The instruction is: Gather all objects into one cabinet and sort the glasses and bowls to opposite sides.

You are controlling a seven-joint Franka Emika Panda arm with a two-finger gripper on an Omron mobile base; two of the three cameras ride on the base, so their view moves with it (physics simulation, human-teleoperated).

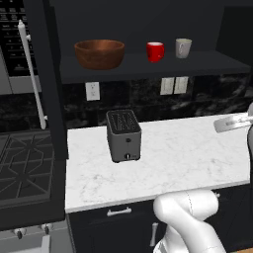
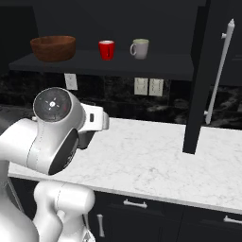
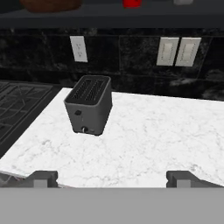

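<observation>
Nearest the base, low over the counter's front edge: gripper [image 3: 112, 178], fingers [image 3: 43, 178] spread wide apart with nothing between them, aimed across the counter toward the back wall. It holds no load; judged to be between pick-ups or surveying.

Counter [image 1: 188, 158]: white marble. On its left part stands the toaster [image 1: 123, 134], grey, slots up, not part of the task. It sits below the bowl's end of the shelf, so a low reach toward that side would have to pass over it. To the left of the counter lies a dark stove [image 1: 24, 163].

Back wall: black stone, with one outlet [image 1: 92, 91] at left and paired switches [image 1: 174, 85] further right.

Cabinet [image 1: 148, 69], above and furthest: open, its door [image 2: 208, 71] with long white handle [image 2: 218, 71] swung out at the right and jutting over the counter, a likely obstacle to any approach from that side. A second white handle [image 1: 31, 74] shows at the far left.

Shelf contents, left to right:
- bowl [image 1: 99, 53], wooden, at the left end.
- red mug [image 1: 155, 51], well apart from the bowl.
- grey mug [image 1: 183, 48], just beside the red one.

Bowl left and mugs right already suits the sorting; both mugs are already gathered.
</observation>
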